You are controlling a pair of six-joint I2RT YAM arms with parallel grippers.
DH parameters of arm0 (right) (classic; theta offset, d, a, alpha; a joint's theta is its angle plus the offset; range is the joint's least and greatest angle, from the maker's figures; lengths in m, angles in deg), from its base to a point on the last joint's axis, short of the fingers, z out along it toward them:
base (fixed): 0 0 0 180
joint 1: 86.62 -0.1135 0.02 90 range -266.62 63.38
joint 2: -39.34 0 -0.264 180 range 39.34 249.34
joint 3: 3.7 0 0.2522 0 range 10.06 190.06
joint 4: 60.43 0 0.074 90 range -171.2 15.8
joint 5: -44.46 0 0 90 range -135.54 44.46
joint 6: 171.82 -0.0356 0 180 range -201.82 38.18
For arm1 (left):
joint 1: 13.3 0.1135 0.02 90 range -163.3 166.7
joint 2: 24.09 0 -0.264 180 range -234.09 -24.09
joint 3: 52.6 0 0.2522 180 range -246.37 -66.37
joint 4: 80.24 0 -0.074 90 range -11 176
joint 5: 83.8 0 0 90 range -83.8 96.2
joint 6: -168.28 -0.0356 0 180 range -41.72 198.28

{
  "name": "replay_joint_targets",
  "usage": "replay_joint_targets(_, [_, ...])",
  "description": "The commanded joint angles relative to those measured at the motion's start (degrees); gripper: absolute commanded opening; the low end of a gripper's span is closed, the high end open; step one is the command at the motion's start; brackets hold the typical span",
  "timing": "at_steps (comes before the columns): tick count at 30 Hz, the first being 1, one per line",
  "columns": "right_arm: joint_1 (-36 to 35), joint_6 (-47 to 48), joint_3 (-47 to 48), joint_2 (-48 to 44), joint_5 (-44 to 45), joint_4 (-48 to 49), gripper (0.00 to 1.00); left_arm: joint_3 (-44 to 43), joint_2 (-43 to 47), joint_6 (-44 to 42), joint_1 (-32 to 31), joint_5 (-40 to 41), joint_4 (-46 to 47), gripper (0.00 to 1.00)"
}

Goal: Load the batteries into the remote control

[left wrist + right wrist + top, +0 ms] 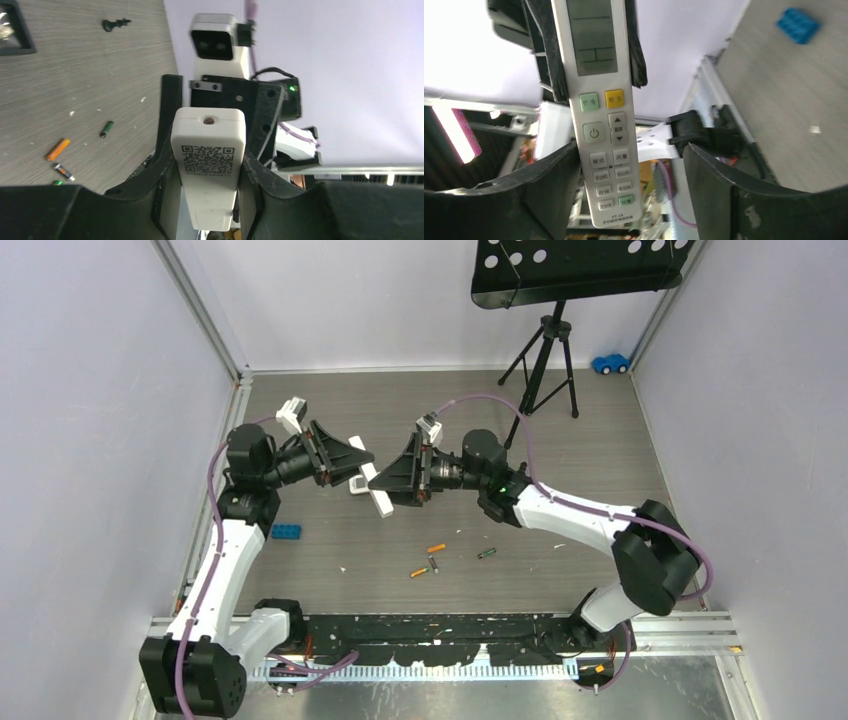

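Top view: the remote [378, 498] hangs mid-frame between both arms, above the desk [600, 430], with the batteries [436, 548] loose lower down. Only one gripper seems to carry it, so a weak hold could drop it.

Left wrist view: the left gripper [210, 150] is closed on the remote's sides.

Right wrist view: the right gripper [631, 150] gapes wide, one finger just beside the remote, the other well apart.
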Motion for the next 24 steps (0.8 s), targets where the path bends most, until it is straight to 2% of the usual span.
replay_joint_targets(1, [-1.5, 21.5, 4.5, -7.9, 13.7, -24.3, 0.82, -2.2, -0.5, -5.6, -0.2, 5.4, -8.5, 0.00])
replay_joint_targets(3, [-4.2, 29.3, 6.0, -10.8, 22.9, -32.1, 0.85, -3.9, -1.1, -8.8, -0.2, 11.1, -16.3, 0.00])
replay_joint_targets(5, [-8.2, 35.0, 6.6, -13.0, 32.3, -35.5, 0.86, -4.7, -2.1, -9.9, -0.2, 15.9, -20.5, 0.00])
replay_joint_targets(8, [-13.5, 39.6, 5.7, -14.4, 43.2, -34.5, 0.85, -4.2, -3.4, -8.5, -0.2, 18.9, -21.8, 0.00])
replay_joint_targets(15, [-24.0, 47.7, 5.1, -10.5, 68.4, -30.1, 0.83, -1.9, -3.8, -3.9, -0.2, 18.9, -20.6, 0.00])
replay_joint_targets(19, [-25.5, 47.6, 2.0, -7.8, 72.3, -21.0, 0.79, -0.3, -2.6, -1.0, -0.2, 17.6, -19.7, 0.00])
replay_joint_targets(24, [-26.0, 48.4, -4.4, -6.9, 71.3, -2.5, 0.73, 2.8, -0.9, 4.3, -0.2, 15.4, -17.4, 0.00])
